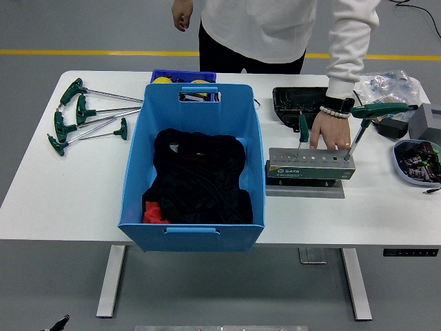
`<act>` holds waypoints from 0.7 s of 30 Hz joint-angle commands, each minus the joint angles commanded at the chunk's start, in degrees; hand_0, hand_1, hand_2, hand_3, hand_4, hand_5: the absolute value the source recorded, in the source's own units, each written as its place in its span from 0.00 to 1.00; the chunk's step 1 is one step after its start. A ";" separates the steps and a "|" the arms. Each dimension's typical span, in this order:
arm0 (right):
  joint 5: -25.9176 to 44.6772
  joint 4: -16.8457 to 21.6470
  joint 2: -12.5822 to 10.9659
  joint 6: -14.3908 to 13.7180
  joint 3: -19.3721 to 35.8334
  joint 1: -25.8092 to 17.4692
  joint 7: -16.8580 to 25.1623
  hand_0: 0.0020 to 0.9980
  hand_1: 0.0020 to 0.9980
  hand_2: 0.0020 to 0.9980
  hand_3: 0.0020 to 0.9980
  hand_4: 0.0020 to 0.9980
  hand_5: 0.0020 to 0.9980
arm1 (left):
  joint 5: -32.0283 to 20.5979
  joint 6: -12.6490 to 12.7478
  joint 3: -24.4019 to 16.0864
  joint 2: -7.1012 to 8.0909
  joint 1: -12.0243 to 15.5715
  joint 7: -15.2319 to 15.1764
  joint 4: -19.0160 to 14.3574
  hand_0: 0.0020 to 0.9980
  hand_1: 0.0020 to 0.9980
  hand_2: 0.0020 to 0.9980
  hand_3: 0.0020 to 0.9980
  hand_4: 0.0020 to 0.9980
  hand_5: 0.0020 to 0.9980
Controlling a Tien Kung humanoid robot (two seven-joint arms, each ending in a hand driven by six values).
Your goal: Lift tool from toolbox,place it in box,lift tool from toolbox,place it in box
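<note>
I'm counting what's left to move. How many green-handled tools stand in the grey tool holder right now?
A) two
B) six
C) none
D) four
A: two green-handled tools stand in the grey tool holder, one near its left end and one at its right end; a person's hand rests behind it.

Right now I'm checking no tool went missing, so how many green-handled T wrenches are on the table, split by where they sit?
Green-handled T wrenches lying loose on the white table's left side: 5
Green-handled T wrenches standing in the grey metal holder: 2
Total: 7
A person's hand rests behind the holder; only the tip of the left robot hand is in view.
</note>
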 joint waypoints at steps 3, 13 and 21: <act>-7.45 0.49 -2.36 -0.26 -1.37 1.22 0.54 0.99 0.94 1.00 1.00 1.00 0.77 | 0.04 0.01 -0.03 -0.01 -0.02 0.03 0.00 0.77 0.79 0.80 0.71 0.70 0.58; -31.65 3.15 -11.10 1.01 -8.86 6.34 3.57 1.00 0.96 1.00 1.00 1.00 0.61 | 0.27 0.10 -0.34 -0.04 -0.07 0.23 0.00 0.77 0.79 0.80 0.72 0.70 0.58; -38.98 3.66 -14.96 4.11 -15.90 11.10 0.93 1.00 0.97 0.99 1.00 1.00 0.59 | 0.39 0.20 -0.45 -0.12 0.16 0.39 0.00 0.77 0.79 0.80 0.72 0.70 0.58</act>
